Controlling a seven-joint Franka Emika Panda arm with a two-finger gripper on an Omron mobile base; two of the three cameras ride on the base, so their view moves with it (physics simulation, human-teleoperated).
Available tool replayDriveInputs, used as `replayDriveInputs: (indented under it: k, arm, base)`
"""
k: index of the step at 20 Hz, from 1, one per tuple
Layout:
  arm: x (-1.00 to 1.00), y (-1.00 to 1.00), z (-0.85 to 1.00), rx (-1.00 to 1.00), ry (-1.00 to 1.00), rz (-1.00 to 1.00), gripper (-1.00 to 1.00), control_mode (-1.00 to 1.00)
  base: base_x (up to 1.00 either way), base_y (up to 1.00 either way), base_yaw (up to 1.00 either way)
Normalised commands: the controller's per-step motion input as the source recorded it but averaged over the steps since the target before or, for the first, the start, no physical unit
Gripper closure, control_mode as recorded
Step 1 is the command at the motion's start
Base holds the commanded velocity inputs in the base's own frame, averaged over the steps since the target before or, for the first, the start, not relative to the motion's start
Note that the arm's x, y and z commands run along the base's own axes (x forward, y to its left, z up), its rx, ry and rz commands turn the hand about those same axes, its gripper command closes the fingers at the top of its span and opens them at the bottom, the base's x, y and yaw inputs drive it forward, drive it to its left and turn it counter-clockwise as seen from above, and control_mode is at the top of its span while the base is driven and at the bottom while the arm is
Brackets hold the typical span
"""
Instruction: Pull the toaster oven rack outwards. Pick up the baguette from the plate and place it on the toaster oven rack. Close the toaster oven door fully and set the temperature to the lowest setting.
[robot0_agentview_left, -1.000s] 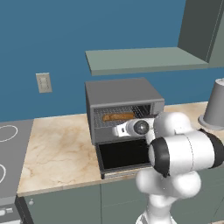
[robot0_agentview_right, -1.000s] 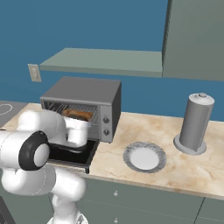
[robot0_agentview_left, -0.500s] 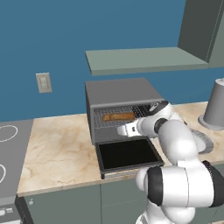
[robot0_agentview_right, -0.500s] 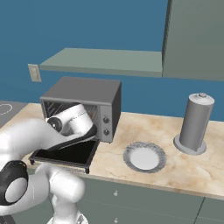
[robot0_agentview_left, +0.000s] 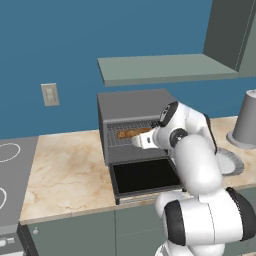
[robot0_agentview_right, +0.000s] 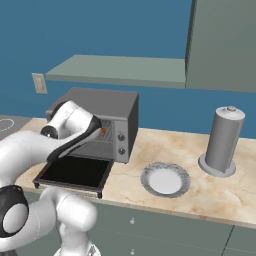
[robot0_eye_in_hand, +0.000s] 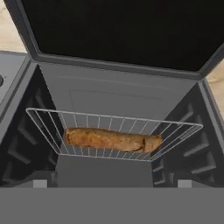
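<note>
The baguette (robot0_eye_in_hand: 111, 140) is lying lengthwise across the rack (robot0_eye_in_hand: 57, 131) inside the oven (robot0_agentview_left: 135, 107), touching nothing but the wires. The door (robot0_agentview_left: 145, 176) is hanging fully open, flat over the counter (robot0_agentview_left: 65, 170) edge. The gripper (robot0_agentview_left: 136, 142) is hovering at the oven mouth, jaws spread wide and holding nothing. The plate (robot0_agentview_right: 165, 180) is sitting bare, right of the oven, near a grey canister (robot0_agentview_right: 222, 141).
</note>
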Motion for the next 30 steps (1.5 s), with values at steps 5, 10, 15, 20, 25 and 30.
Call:
replayDriveInputs:
  k: [5, 10, 15, 20, 25, 30]
  arm:
    - [-0.57, 0.12, 0.03, 0.00, -0.16, 0.00, -1.00, -1.00]
    - [-0.33, 0.04, 0.14, 0.00, -0.35, 0.00, -1.00, -1.00]
    - [-0.03, 0.00, 0.35, 0.01, -0.42, 0.01, -1.00, -1.00]
    - [-0.18, -0.01, 0.39, 0.20, -0.19, 0.16, -1.00, -1.00]
    - [-0.07, 0.07, 0.16, 0.23, 0.00, 0.31, -1.00, -1.00]
    - [0.00, 0.31, 0.17, 0.19, 0.12, 0.41, -1.00, -1.00]
  base:
    - [0.00, 0.00, 0.00]
    - [0.00, 0.00, 0.00]
    - [0.00, 0.00, 0.00]
    - [0.00, 0.00, 0.00]
    - [0.00, 0.00, 0.00]
    - [0.00, 0.00, 0.00]
